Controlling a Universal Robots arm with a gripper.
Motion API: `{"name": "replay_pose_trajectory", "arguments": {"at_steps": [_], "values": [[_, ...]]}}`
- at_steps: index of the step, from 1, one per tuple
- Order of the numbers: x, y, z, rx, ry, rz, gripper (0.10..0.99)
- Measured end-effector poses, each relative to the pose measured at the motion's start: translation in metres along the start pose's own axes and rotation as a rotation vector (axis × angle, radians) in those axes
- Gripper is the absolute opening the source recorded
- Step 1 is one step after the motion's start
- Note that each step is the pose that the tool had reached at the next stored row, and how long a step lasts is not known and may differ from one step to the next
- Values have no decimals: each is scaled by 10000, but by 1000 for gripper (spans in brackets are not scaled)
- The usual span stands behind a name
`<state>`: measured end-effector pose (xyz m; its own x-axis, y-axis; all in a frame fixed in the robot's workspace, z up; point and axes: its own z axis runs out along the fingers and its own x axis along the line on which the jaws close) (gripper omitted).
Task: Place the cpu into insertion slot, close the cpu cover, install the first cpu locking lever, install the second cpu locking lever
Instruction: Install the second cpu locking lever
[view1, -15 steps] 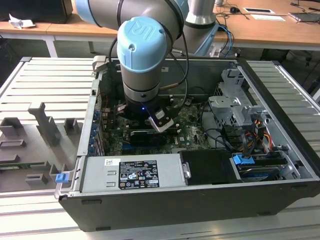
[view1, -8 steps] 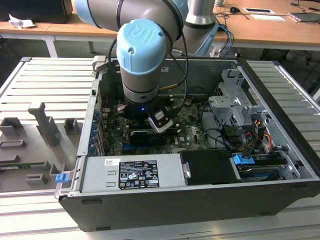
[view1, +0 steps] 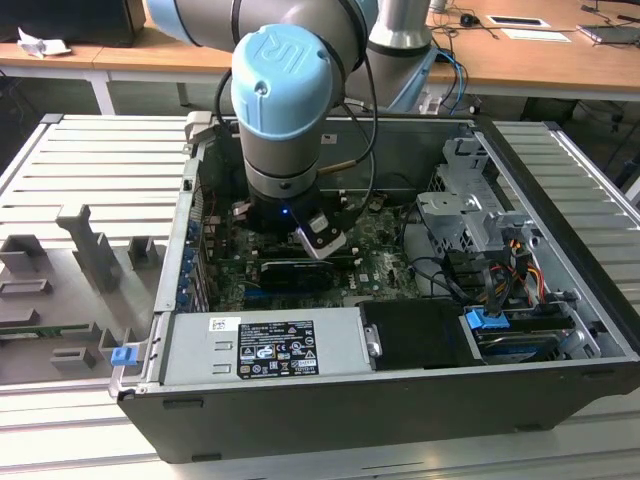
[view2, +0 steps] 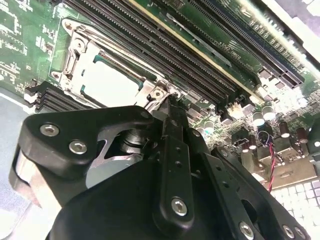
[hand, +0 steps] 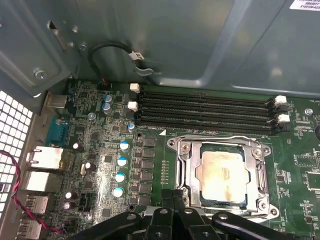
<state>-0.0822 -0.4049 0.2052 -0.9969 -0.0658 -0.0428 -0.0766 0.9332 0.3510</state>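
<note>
Inside the open computer case (view1: 560, 340), the cpu (hand: 224, 176) is seen already seated in the insertion slot (hand: 201, 200), with the cpu cover (hand: 187, 165) closed down around it as a silvery frame. The gripper (view2: 169, 106), fingers pressed together and holding nothing, is poised just beside the cover's corner. If it is driven off line, a locking lever could be bent or the green motherboard (hand: 100, 165) scraped.

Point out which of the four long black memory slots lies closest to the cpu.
The slot bordering the cpu cover, last in the row counting from the case wall. The cpu sits just beyond it; the other three lie farther off, toward the grey case wall.
</note>
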Motion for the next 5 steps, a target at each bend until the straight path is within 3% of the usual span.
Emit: {"name": "replay_pose_trajectory", "arguments": {"at_steps": [5], "values": [[-2,21,-55,-1,0,0,106]]}}
